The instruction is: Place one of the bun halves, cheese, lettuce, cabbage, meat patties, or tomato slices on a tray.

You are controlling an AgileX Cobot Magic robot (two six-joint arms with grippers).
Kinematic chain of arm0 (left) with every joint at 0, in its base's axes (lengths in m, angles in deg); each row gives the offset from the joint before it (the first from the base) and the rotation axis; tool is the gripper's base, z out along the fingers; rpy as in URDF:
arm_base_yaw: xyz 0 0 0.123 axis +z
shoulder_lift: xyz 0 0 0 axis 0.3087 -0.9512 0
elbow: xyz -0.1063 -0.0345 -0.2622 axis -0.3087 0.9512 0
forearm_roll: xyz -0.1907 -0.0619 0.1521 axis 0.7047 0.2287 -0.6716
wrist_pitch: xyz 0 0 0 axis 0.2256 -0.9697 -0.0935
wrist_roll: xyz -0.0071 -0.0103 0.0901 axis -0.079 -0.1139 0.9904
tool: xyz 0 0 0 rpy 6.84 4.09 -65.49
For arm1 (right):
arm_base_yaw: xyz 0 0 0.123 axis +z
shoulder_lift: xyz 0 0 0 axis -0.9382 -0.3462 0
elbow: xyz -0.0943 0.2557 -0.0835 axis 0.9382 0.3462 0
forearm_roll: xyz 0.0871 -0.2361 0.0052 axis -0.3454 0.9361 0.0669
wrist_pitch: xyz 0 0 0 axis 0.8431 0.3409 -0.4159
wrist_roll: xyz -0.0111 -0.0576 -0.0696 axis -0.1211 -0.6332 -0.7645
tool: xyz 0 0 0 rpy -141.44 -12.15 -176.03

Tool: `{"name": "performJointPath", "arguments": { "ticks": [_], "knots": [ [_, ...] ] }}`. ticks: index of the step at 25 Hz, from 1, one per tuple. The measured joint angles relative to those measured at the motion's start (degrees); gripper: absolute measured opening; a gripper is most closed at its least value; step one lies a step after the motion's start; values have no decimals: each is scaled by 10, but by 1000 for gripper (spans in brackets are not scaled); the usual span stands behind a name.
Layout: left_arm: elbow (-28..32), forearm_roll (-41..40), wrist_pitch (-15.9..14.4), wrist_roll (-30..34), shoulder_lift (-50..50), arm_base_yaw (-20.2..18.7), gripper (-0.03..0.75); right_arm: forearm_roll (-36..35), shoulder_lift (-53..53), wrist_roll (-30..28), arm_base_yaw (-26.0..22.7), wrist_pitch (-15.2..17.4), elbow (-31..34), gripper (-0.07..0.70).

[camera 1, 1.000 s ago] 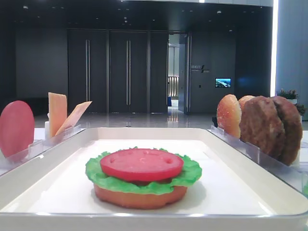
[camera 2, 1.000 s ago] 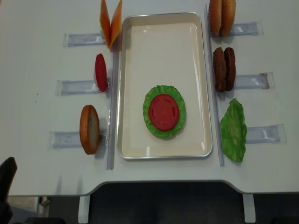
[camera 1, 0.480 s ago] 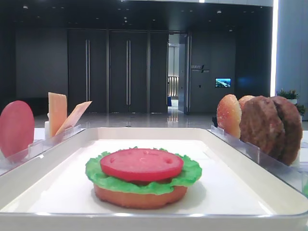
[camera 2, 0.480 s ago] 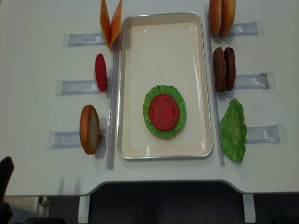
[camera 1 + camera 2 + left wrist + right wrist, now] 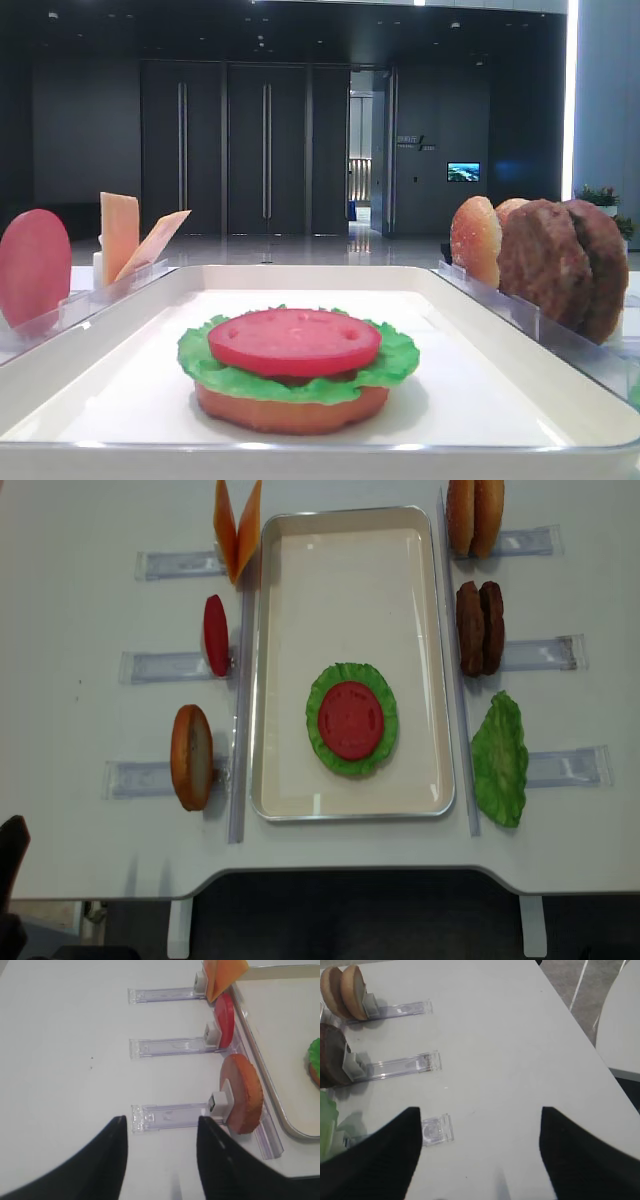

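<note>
White tabletop fills the near edge, where the left gripper (image 5: pixel 162 1160) hangs with its jaws apart and nothing between them, above the clear holders along the table's left side. The right gripper (image 5: pixel 477 1152) hovers near the right edge, jaws also spread wide and empty.

On the tray (image 5: pixel 350 550), toward its near end, a stack already sits: a flat bun half (image 5: pixel 290 408) at the bottom, the lettuce (image 5: pixel 325 745) on it, a tomato slice (image 5: pixel 351 720) on top.

I judge one placement finished and the next pick not yet begun. The likely next move is a reach to an item standing on edge in a holder, which calls for jaws aligned across its thin faces.

Left of the tray, going away: a bun half (image 5: pixel 190 757), a second tomato slice (image 5: pixel 215 635), the cheese (image 5: pixel 236 527) at the far corner. Right of it: a loose green leaf (image 5: pixel 500 760), the meat patties (image 5: pixel 480 627), two more domed buns (image 5: pixel 474 517).

Both arms are almost wholly out of the overhead view; only a dark sliver shows at the near left corner. The right wrist view cuts off the patties and the leaf.
</note>
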State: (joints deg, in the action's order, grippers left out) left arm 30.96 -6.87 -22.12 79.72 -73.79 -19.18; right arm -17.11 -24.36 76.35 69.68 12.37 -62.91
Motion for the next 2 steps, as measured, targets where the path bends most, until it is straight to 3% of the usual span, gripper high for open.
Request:
{"name": "performJointPath", "arguments": {
  "ticks": [2],
  "knots": [
    [0,0,0,0,0,0,347,0,0,0,0,0,0,475]
  ]
}}
